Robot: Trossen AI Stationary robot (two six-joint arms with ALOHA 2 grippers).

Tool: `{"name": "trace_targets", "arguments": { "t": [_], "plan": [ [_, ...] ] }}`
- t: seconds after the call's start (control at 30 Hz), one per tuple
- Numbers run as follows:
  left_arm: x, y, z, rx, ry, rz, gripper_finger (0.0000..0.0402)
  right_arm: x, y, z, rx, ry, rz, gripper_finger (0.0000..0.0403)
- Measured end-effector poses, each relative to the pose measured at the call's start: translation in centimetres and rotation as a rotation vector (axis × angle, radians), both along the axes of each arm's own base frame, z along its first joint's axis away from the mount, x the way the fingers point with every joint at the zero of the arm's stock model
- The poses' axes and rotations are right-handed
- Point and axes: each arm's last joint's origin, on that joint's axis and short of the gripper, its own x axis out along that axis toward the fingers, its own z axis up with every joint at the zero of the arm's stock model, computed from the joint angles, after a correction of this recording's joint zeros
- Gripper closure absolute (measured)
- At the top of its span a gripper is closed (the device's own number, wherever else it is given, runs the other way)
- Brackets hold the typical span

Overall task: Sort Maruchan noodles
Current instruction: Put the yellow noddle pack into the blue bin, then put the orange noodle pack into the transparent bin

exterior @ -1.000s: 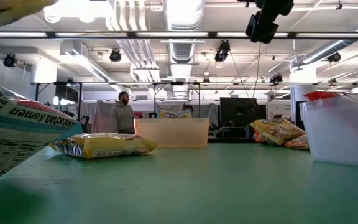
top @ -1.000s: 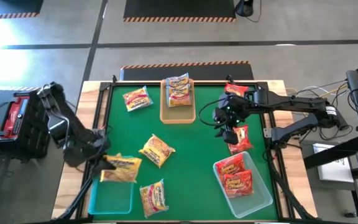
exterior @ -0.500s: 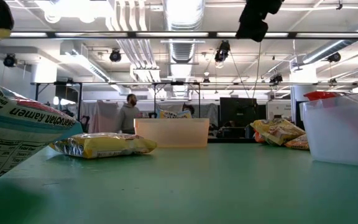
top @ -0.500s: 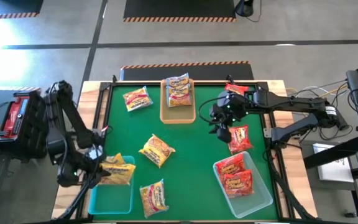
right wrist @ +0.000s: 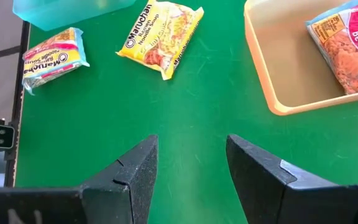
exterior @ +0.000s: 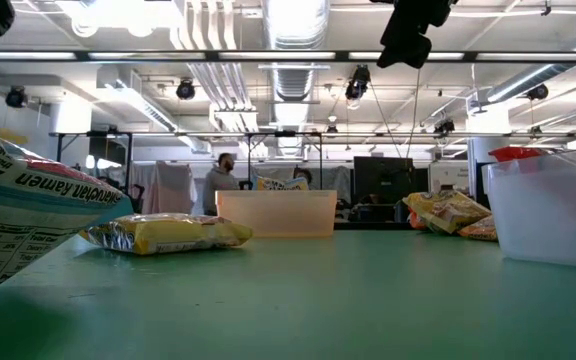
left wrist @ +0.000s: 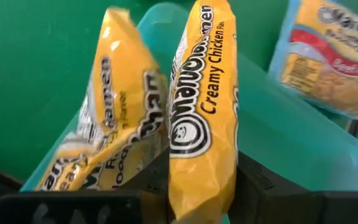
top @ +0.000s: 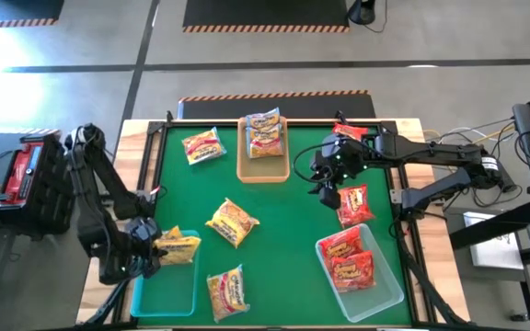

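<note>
The left gripper (top: 151, 250) hangs over the near-left corner of the green surface (top: 283, 211), above the far edge of the translucent teal tray (top: 166, 292), its fingers (left wrist: 253, 186) closed on one crinkly yellow packet (left wrist: 204, 106) held on edge beside another lying in the tray, its long axis running away from the wrist; the print on the held one reads "Creamy Chicken". The right gripper (top: 325, 184) hovers right of centre with its dark wedge-shaped fingers (right wrist: 135, 174) spread apart and holding nothing, the bare green surface showing between them. The other noodle packets are small flat plastic pillows with crimped ends: a yellow packet (top: 232, 222) lies tilted near the middle, a pale blue-edged packet (top: 228, 292) lies near the front edge with its long axis roughly front to back, and another yellow packet (top: 201, 145) lies far left, angled. Two blue-edged packets with pink-red bands lie in the tan rectangular tray (top: 247, 165) at the far side. A red packet (top: 353, 204) lies on the surface just beside the right gripper, and two more red packets (top: 348, 257) lie flat in the clear tray (top: 389, 290) at the near right corner. In the low view a person (exterior: 222, 185) stands in the room beyond the surface
</note>
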Motion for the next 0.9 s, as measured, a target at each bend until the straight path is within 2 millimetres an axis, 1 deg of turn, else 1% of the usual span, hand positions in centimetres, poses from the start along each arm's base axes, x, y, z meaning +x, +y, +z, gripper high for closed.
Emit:
{"name": "trace_targets", "arguments": {
  "t": [0.07,0.23,0.37,0.57,0.7,0.8,0.9],
  "plan": [
    [-0.1,-0.1,-0.4,-0.009,0.063,0.018,0.0317,0.0,0.0,0.0,0.000,0.000,0.000,0.0225],
    [-0.8,0.2,-1.6,-0.027,0.281,0.089,0.0291,0.0,0.0,0.0,-0.007,-0.001,0.008,0.0225],
    [-0.9,0.3,-1.5,-0.023,0.308,0.112,0.0267,0.0,0.0,0.0,-0.009,-0.002,0.010,0.0225],
    [-0.8,-0.1,0.5,-0.079,0.293,0.101,0.0239,0.0,0.0,0.0,-0.020,0.001,-0.001,0.0225],
    [-0.8,0.2,2.1,-0.040,0.274,0.109,0.0228,0.0,-0.1,-0.1,-0.026,0.003,-0.006,0.0225],
    [-0.7,0.7,3.3,0.017,0.198,0.129,0.0226,0.0,-0.2,-0.1,-0.073,0.019,-0.051,0.0225],
    [-0.4,1.2,4.6,0.076,0.052,0.160,0.0226,-0.4,-0.6,-0.4,-0.122,0.075,-0.148,0.0225]
  ]
}}
